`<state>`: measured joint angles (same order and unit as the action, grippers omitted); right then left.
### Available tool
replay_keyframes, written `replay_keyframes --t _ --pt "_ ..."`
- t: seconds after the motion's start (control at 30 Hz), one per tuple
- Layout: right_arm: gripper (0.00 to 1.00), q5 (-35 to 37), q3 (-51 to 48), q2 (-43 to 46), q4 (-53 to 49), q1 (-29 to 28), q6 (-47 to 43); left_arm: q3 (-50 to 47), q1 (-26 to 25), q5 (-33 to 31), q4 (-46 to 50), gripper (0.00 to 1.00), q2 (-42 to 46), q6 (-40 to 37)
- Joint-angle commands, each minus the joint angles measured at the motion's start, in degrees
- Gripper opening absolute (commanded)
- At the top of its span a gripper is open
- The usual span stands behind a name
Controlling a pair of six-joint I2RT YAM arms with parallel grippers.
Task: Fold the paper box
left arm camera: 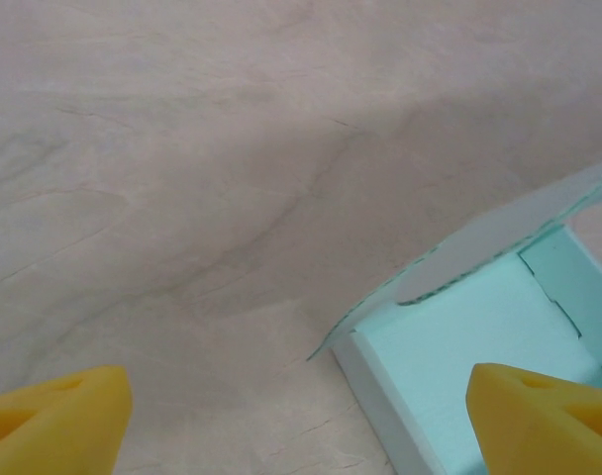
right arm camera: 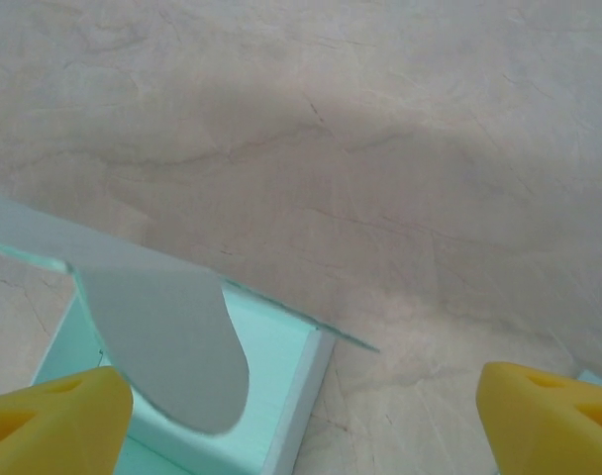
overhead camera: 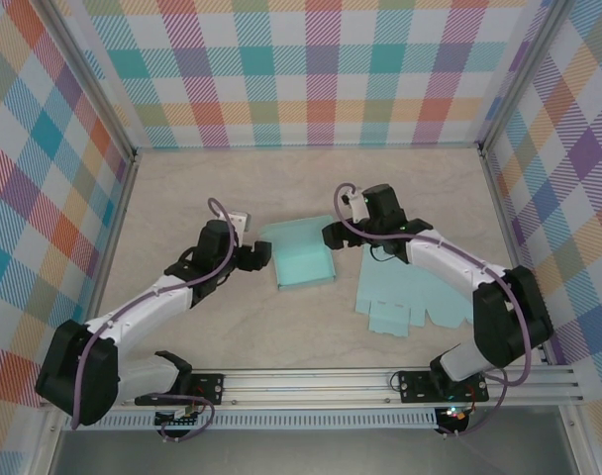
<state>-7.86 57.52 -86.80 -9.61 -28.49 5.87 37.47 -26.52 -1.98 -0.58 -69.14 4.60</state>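
Mint-green paper creases easily, so I'd have the left jaws, spread wide and empty, and the right jaws, equally apart, press in together on both sides of the paper box (overhead camera: pixel 303 259), a half-formed shallow tray with 1 flap raised, sitting on the worktop (overhead camera: pixel 212 188) between them.

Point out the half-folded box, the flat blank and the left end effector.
half-folded box (overhead camera: pixel 303 262): top external view, on its inner floor.
flat blank (overhead camera: pixel 410 287): top external view, on its main panel.
left end effector (left arm camera: pixel 299 396): left wrist view, midway between its fingertips.
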Motion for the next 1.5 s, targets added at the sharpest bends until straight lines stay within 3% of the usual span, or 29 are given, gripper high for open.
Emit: replay_keyframes --t 0.0,0.3,0.43,0.57,0.77,0.9,1.1,1.23,1.47 --pt "0.88 -4.69 2.34 -2.03 -0.32 0.19 -5.40 2.74 1.28 4.53 -4.11 0.87 -1.48 -5.82" --pt "0.81 -4.65 5.57 -6.59 -1.33 0.19 -6.80 6.79 1.69 4.02 -3.74 0.78 -8.58 -7.30" --pt "0.76 -5.24 5.84 -6.66 -1.13 0.17 -6.07 7.80 1.65 5.01 -3.57 0.68 -10.05 -7.24" --pt "0.61 -5.15 5.76 -6.24 -1.44 0.10 -5.15 8.32 1.66 4.84 -3.03 0.56 -10.55 -6.94" --pt "0.54 -4.02 5.33 -5.73 -1.58 -0.50 -4.38 8.31 1.41 4.91 -2.57 0.37 -11.12 -5.85" --pt "0.46 -3.06 5.33 -5.98 -1.65 -1.37 -3.87 8.23 0.87 4.70 -2.83 0.30 -11.28 -5.23" --pt "0.35 1.63 5.85 -6.80 -1.94 -3.10 -2.65 7.99 -0.44 3.62 -3.90 0.20 -11.26 -3.75" --pt "0.29 5.55 6.53 -7.20 -2.30 -4.52 -1.16 7.97 -1.79 1.90 -4.25 0.08 -10.93 -2.56" --pt "0.18 12.56 7.26 -7.28 -1.73 -6.90 2.89 7.29 -5.33 -6.50 -5.24 0.01 -8.72 3.25"
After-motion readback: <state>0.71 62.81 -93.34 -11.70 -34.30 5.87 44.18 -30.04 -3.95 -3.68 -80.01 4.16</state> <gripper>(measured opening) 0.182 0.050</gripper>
